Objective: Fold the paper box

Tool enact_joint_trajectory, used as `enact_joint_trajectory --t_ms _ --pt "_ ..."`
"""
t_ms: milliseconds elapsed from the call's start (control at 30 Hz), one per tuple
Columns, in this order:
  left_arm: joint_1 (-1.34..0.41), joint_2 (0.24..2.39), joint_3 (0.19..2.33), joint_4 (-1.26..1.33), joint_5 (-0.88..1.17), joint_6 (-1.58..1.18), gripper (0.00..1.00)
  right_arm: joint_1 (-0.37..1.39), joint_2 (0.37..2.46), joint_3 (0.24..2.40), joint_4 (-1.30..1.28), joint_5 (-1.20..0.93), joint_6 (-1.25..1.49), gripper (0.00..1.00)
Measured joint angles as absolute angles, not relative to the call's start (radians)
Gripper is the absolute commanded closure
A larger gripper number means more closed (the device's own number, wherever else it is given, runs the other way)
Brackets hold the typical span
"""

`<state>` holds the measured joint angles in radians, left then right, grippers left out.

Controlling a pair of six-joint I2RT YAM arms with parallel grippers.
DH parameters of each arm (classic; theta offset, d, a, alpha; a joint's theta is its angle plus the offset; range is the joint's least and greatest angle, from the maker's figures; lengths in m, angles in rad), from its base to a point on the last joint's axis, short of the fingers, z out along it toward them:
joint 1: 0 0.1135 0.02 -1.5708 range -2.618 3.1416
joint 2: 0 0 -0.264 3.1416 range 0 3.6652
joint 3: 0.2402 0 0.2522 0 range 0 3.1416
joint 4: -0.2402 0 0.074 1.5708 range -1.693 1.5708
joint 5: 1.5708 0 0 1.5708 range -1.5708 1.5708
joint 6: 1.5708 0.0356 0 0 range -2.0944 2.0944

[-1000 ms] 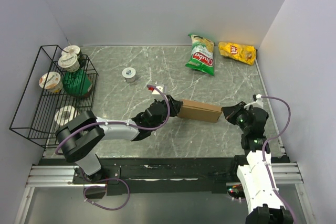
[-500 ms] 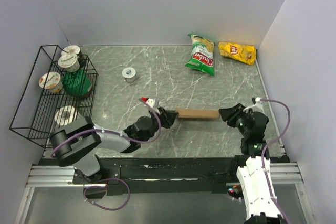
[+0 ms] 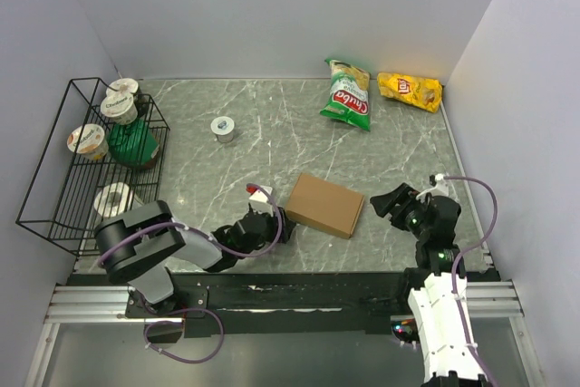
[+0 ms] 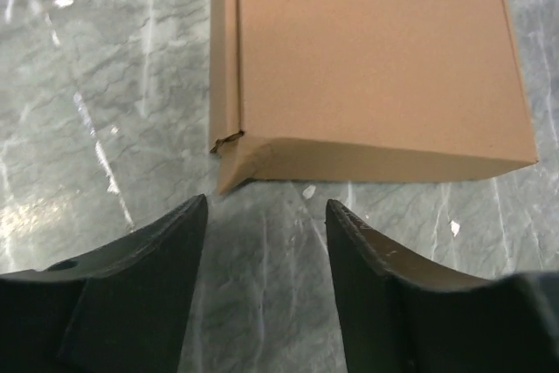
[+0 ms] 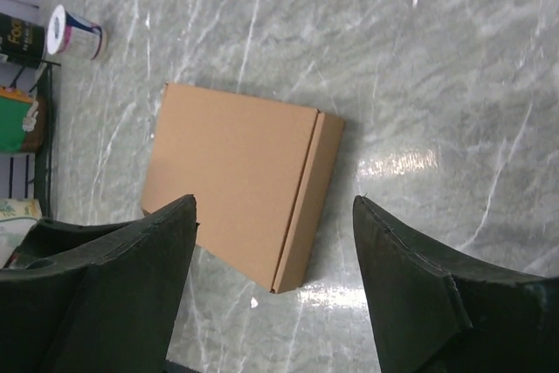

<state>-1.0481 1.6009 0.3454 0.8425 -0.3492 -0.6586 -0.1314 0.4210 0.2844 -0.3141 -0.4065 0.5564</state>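
The paper box (image 3: 325, 205) lies flat and closed on the marble table, plain brown cardboard, between my two arms. In the left wrist view the paper box (image 4: 367, 67) fills the upper half, one tab corner sticking out at its near left. My left gripper (image 4: 266, 216) stands open just short of that near edge, nothing between its fingers. In the right wrist view the paper box (image 5: 231, 181) lies ahead of my right gripper (image 5: 275, 216), which is open wide and apart from it. From above, the left gripper (image 3: 276, 222) is beside the box's left edge and the right gripper (image 3: 391, 202) off its right edge.
A black wire rack (image 3: 54, 192) at the left holds several cups and a green pack. A small printed cup (image 3: 223, 128) sits mid-left. A green snack bag (image 3: 348, 95) and a yellow snack bag (image 3: 410, 90) lie at the back right. Walls close in on both sides.
Both grippers have opened and let go of the box. The box, held up on edge between them a second ago, now lies flat on the table. Both arms have drawn back slightly.
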Motion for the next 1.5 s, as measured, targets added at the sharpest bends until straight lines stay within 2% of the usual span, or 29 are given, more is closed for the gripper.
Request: enact_joint_trajectory --t_ms 200,333,533,800,1067,1167,1300,1500 --pt "-1.047 1.614 0.428 0.712 -0.360 -0.680 0.49 -0.083 0.492 0.240 -0.281 -0.403 0.596 0.23" --pt "-1.019 1.657 0.482 0.691 -0.348 -0.696 0.50 0.052 0.542 0.209 -0.234 -0.351 0.645 0.23" --pt "-0.880 1.705 0.533 0.700 -0.286 -0.684 0.51 0.248 0.687 0.174 -0.112 -0.258 0.722 0.24" --pt "-0.726 1.861 0.712 0.720 -0.194 -0.597 0.50 0.381 0.965 0.186 0.150 -0.199 0.768 0.25" --pt "-0.634 2.029 0.944 0.710 -0.101 -0.515 0.48 0.471 1.319 0.359 0.352 -0.199 0.756 0.25" --pt "-0.605 2.057 1.007 0.671 -0.073 -0.493 0.40 0.492 1.357 0.395 0.368 -0.200 0.749 0.25" --pt "-0.539 2.032 1.002 0.641 -0.048 -0.484 0.21 0.507 1.333 0.426 0.356 -0.200 0.712 0.20" --pt "-0.398 1.787 0.844 0.561 -0.041 -0.499 0.09 0.484 1.176 0.488 0.249 -0.213 0.590 0.15"
